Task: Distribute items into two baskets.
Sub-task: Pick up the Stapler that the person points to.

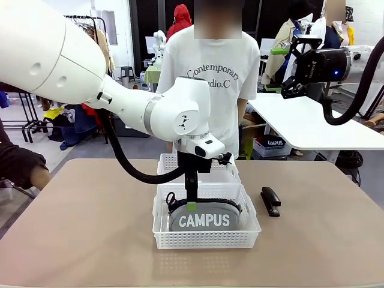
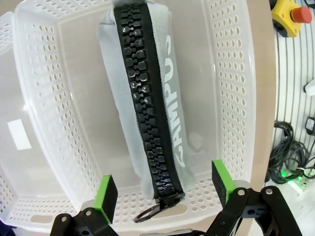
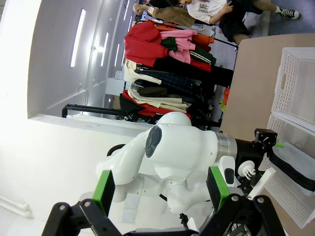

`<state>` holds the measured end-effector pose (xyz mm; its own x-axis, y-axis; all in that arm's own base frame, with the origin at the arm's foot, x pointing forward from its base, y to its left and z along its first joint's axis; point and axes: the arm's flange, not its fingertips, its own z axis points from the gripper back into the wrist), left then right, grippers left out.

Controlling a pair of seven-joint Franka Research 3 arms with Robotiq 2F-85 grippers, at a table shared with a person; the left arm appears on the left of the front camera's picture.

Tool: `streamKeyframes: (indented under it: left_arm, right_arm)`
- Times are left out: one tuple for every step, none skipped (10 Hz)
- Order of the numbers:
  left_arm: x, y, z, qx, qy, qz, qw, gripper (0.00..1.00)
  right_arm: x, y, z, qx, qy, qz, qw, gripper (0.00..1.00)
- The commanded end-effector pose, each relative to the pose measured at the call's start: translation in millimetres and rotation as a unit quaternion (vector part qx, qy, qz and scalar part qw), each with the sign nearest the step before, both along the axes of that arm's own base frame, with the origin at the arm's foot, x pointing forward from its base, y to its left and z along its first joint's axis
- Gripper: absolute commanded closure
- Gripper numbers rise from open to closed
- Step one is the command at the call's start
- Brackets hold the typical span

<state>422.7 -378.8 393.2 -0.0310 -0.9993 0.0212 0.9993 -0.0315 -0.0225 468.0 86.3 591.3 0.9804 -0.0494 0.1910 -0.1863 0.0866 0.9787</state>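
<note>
Hanging over the near basket (image 1: 207, 241), the left gripper (image 2: 164, 189) has its jaws spread wide and grips nothing; its green pads (image 2: 106, 195) stand to either side of the pouch's end without touching it. The grey pouch (image 2: 142, 98) lies inside that basket, zipper up, with its pull ring (image 2: 147, 214) near the basket wall; from the front its "CAMPUS" lettering reads clearly, but the gripper covers part of its top edge. From the wrist the lettering curves off down the side and is only half legible.

The far basket (image 1: 170, 162) sits just behind the near one, mostly hidden by the arm and wrist, so I cannot tell what is in it. The black stapler (image 1: 270, 201) lies on the table (image 1: 90, 228) beside the near basket's right side - apart from it, not touching.

The right gripper (image 3: 160, 189) is raised well above the table, jaws wide apart and empty; a person (image 1: 210, 72) stands at the far side, hands hidden behind the arm.
</note>
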Motion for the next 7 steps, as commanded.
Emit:
streamKeyframes:
  left_arm:
    - [0,0,2,-0.004,-0.004,0.005,1.0,0.0]
    - [0,0,2,-0.004,-0.004,0.005,1.0,0.0]
    - [0,0,0,0.0,0.0,0.0,1.0,0.0]
    - [-1,-1,10,-0.01,0.02,0.0,1.0,0.0]
    - [2,17,31,-0.013,0.047,0.0,0.999,0.0]
    - [0,16,42,-0.033,0.06,0.02,0.997,0.0]
    - [1,32,60,-0.045,0.075,0.028,0.996,0.0]
  right_arm:
    - [-1,-1,2,0.001,-0.002,0.001,1.0,0.0]
    - [-1,-1,2,0.001,-0.002,0.001,1.0,0.0]
    - [-1,-1,2,0.001,-0.002,0.001,1.0,0.0]
    - [-1,-1,2,0.001,-0.002,0.001,1.0,0.0]
    - [-1,-1,2,0.001,-0.002,0.001,1.0,0.0]
    - [-1,-1,2,0.001,-0.002,0.001,1.0,0.0]
    - [-1,-1,2,0.001,-0.002,0.001,1.0,0.0]
